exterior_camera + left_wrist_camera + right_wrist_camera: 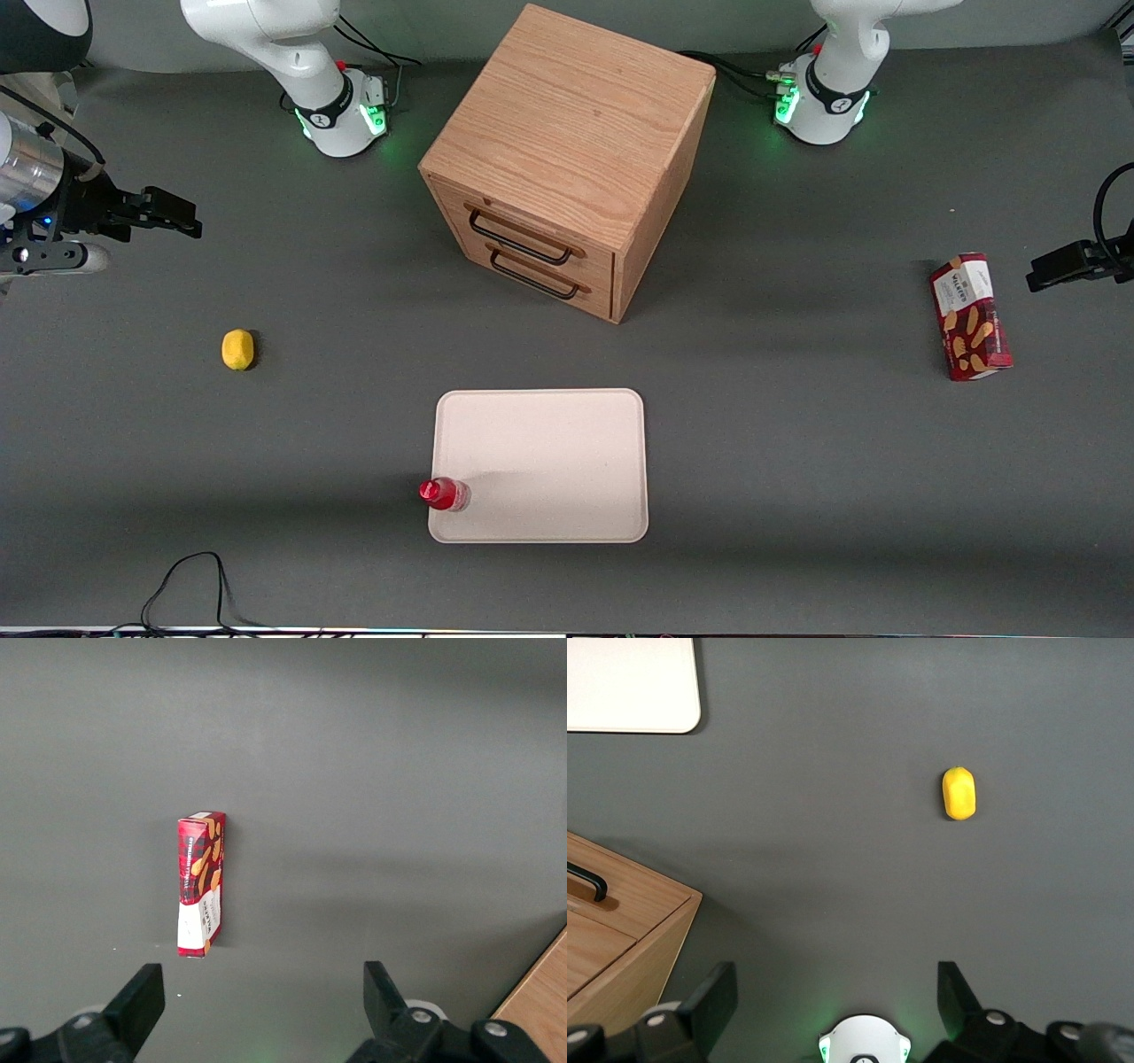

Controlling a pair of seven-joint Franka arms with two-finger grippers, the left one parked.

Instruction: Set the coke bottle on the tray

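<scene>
The coke bottle [443,494], small and red with a red cap, stands upright on the cream tray [549,443], at the tray's corner nearest the front camera on the working arm's side. My gripper [182,215] hovers far from it, toward the working arm's end of the table and farther from the camera than the lemon. Its fingers are spread wide apart and it is open with nothing between them [836,976]. One corner of the tray [629,691] shows in the right wrist view; the bottle is out of that view.
A yellow lemon [237,349] [959,793] lies on the grey table between my gripper and the tray. A wooden two-drawer cabinet [567,159] [620,948] stands mid-table, farther from the camera than the tray. A red biscuit box [970,316] [202,895] lies toward the parked arm's end.
</scene>
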